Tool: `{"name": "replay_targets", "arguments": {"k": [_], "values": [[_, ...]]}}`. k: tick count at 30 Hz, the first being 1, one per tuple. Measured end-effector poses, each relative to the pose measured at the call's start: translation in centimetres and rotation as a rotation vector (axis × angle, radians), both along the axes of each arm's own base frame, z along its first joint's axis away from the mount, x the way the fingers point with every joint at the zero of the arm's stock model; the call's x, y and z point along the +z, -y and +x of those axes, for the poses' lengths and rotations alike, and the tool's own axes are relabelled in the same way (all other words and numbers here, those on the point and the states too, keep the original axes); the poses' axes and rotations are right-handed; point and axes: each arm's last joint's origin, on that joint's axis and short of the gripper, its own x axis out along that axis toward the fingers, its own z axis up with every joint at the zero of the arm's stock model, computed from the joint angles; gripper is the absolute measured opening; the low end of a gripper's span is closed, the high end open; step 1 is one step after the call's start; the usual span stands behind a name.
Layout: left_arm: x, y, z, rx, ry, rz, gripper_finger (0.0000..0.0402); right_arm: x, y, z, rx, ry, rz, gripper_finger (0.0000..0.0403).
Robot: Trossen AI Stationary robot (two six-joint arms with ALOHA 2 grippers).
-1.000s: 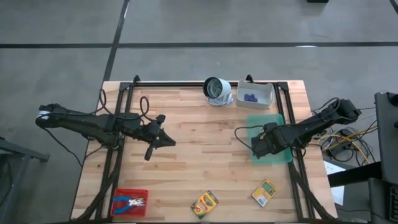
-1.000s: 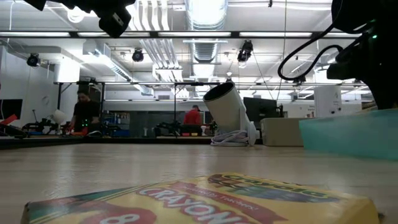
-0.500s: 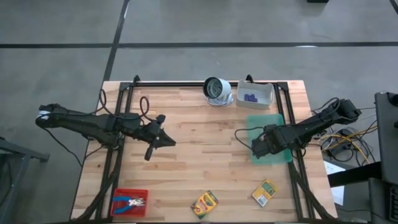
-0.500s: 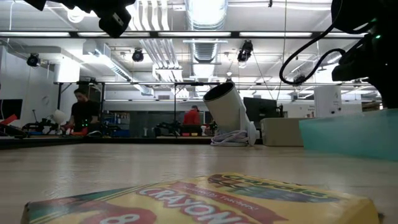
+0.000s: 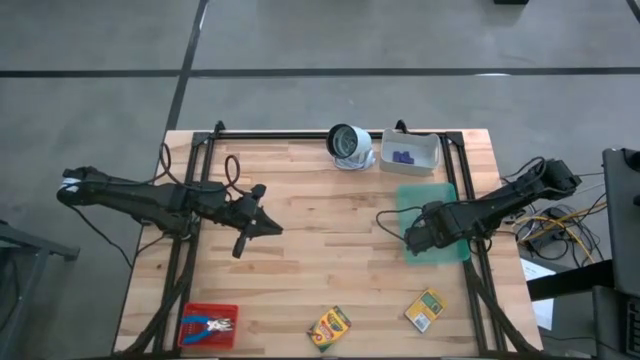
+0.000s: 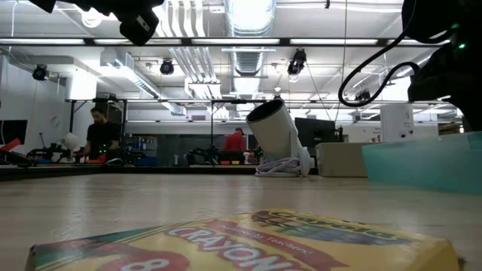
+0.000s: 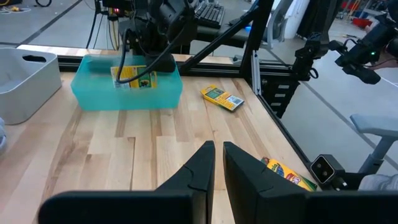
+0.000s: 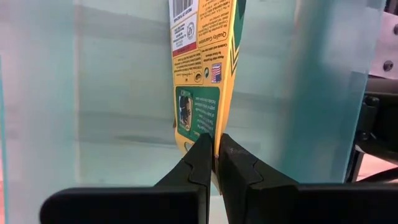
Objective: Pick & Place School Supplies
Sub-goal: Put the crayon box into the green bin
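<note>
My right gripper (image 5: pixel 420 232) is over the translucent green bin (image 5: pixel 440 205) and shut on a yellow-and-green crayon box (image 8: pixel 202 68), which sits inside the bin's walls (image 7: pixel 138 76). Two more crayon boxes lie flat on the table near its near edge (image 5: pixel 329 327) (image 5: pixel 425 310); one fills the low view's foreground (image 6: pixel 248 241). The blue-handled scissors (image 5: pixel 215 324) lie in the red tray (image 5: pixel 190 310). Purple pieces (image 5: pixel 403 156) sit in the white bin (image 5: pixel 425 142). My left gripper (image 5: pixel 243 240) hovers over the table's left half, shut and holding nothing. My right gripper pinches the crayon box between its two fingers at one narrow end (image 8: pixel 208 127), fingers (image 8: pixel 200 158) lying along the box. The box reaches away from the fingers, down inside the green bin. Whether its far end rests on the bin's floor I cannot tell.
A white-grey round lamp (image 5: pixel 348 145) stands by the far edge beside the white bin. Black frame rails run along both sides of the table (image 5: pixel 190 270) (image 5: pixel 480 280). Bare wood lies in the middle (image 5: pixel 320 230). People move in the room beyond (image 6: pixel 102 135).
My right arm has shifted slightly above the green bin, staying shut on the crayon box; its cable loop has changed shape. The left arm has kept still.
</note>
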Motion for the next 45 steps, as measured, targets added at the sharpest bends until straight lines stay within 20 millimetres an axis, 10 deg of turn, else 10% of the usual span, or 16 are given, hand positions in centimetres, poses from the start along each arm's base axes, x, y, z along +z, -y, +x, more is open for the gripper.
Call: {"name": "replay_targets", "arguments": {"k": [45], "values": [[-0.14, 0.0, -0.03, 0.006, -0.022, -0.026, 0.0037, 0.02, 0.0, 0.05, -0.13, 0.032, -0.02, 0.0013]]}}
